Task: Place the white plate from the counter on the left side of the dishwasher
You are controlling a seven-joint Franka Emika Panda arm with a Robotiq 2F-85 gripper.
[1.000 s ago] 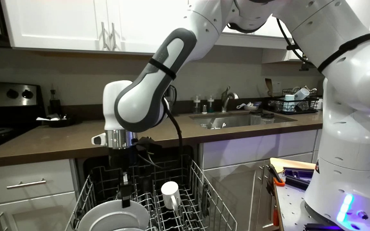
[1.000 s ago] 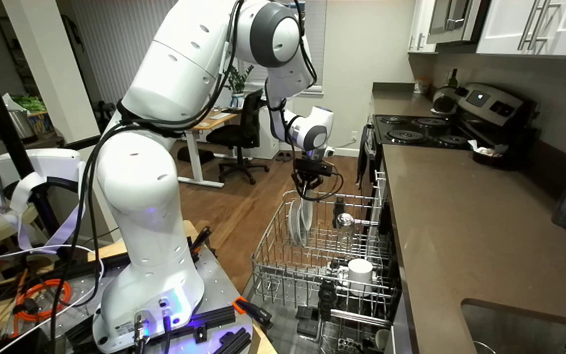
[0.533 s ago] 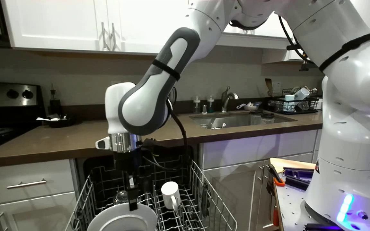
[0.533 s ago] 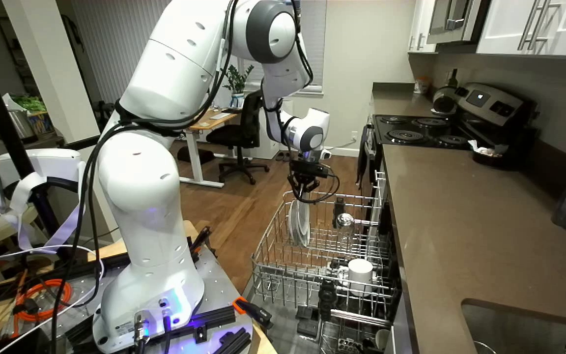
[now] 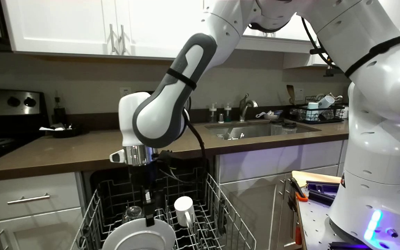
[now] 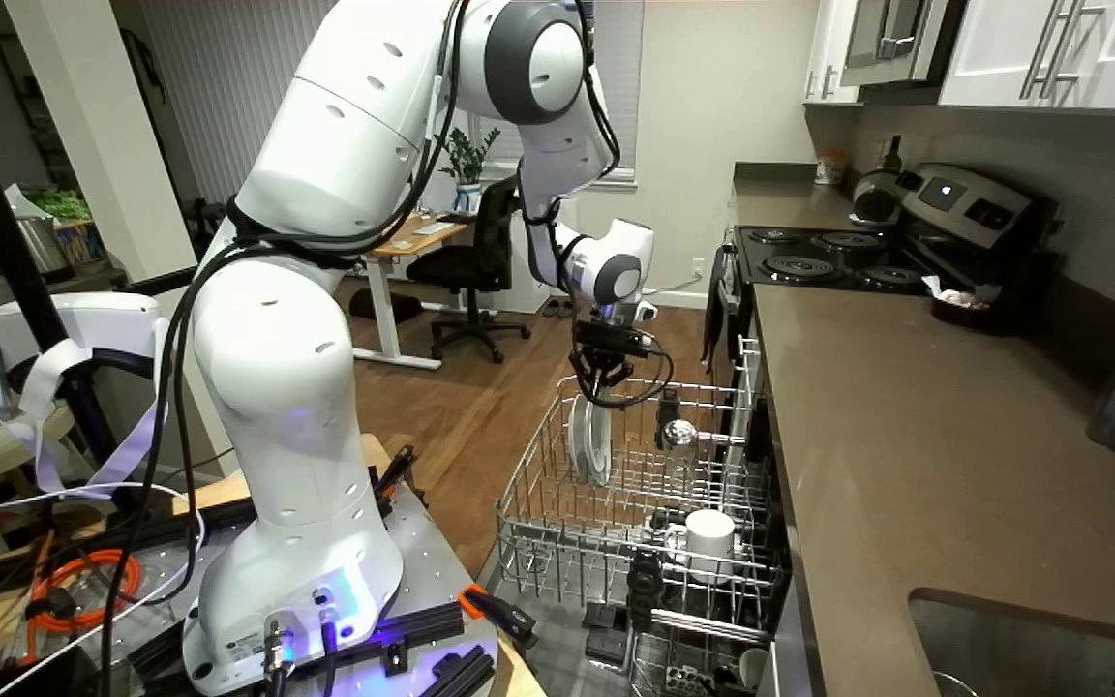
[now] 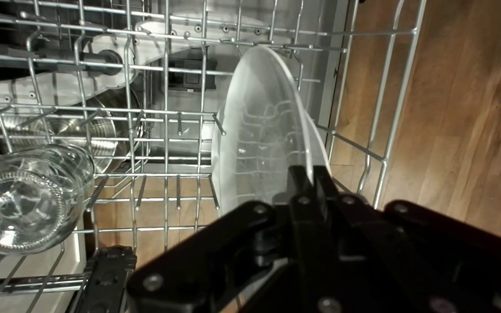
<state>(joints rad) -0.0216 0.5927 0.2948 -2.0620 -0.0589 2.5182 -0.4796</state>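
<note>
The white plate stands upright on edge in the dishwasher rack; it also shows in an exterior view and the wrist view. My gripper is shut on its upper rim, fingers pointing down; it also shows in both exterior views. Another white plate stands close beside the held one, and its edge shows in the wrist view. Whether the held plate's lower edge rests on the rack is hidden. The brown counter runs behind the rack.
A white mug stands in the rack, also seen in an exterior view. A clear glass stands upside down near the plate, also visible in both exterior views. Wire tines and side walls surround the plates.
In an exterior view, my gripper and the held plate have shifted right and slightly down, uncovering the glass. The held plate has come closer to the other plate. The grip is unchanged.
</note>
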